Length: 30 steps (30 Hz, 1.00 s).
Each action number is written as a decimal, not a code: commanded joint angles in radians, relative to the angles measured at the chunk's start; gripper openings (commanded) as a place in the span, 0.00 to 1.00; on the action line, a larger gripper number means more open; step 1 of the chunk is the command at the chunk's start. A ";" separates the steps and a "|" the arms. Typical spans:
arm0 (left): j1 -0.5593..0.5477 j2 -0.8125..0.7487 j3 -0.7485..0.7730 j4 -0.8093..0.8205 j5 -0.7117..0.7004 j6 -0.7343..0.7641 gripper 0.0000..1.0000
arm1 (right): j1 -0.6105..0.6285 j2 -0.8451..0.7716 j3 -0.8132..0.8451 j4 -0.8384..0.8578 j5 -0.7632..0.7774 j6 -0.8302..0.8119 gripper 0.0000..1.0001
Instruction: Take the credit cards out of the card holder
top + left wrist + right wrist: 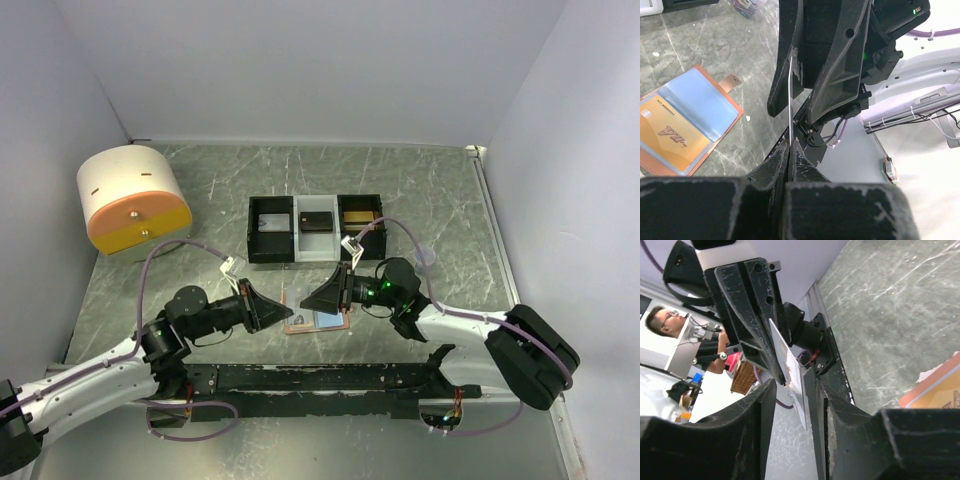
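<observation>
The salmon-orange card holder [322,322] lies open on the table between my two grippers. In the left wrist view the card holder [715,105] shows its light blue lining and an orange card [672,137] still in a pocket. My left gripper [789,144] is shut on a thin white card [790,100], held edge-on above the table. My right gripper [794,384] is open and faces the left one. The white card [789,362] stands between its jaws, touching neither as far as I can see. In the top view the grippers [295,308] meet tip to tip above the holder's left edge.
A black-and-white three-compartment tray [296,250] stands behind the grippers with cards in it. A white and orange drawer box [135,200] sits at the far left. White walls enclose the table on three sides. A black rail [320,378] runs along the near edge.
</observation>
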 commanded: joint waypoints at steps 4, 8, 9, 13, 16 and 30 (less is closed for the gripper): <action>0.035 -0.034 -0.012 0.051 0.042 0.001 0.07 | -0.001 0.001 -0.023 0.142 -0.053 0.032 0.32; 0.063 -0.020 -0.055 0.157 0.094 -0.047 0.07 | 0.000 0.007 -0.031 0.183 -0.078 0.050 0.25; 0.067 -0.004 -0.058 0.169 0.106 -0.052 0.07 | 0.000 0.007 -0.030 0.189 -0.082 0.055 0.23; 0.073 0.057 -0.055 0.225 0.135 -0.071 0.07 | 0.002 -0.001 -0.030 0.216 -0.082 0.068 0.19; 0.074 0.090 -0.057 0.275 0.154 -0.082 0.07 | 0.002 -0.022 -0.014 0.136 -0.073 0.035 0.16; 0.079 0.033 -0.044 0.174 0.120 -0.055 0.07 | 0.002 -0.067 -0.034 0.131 -0.063 0.040 0.00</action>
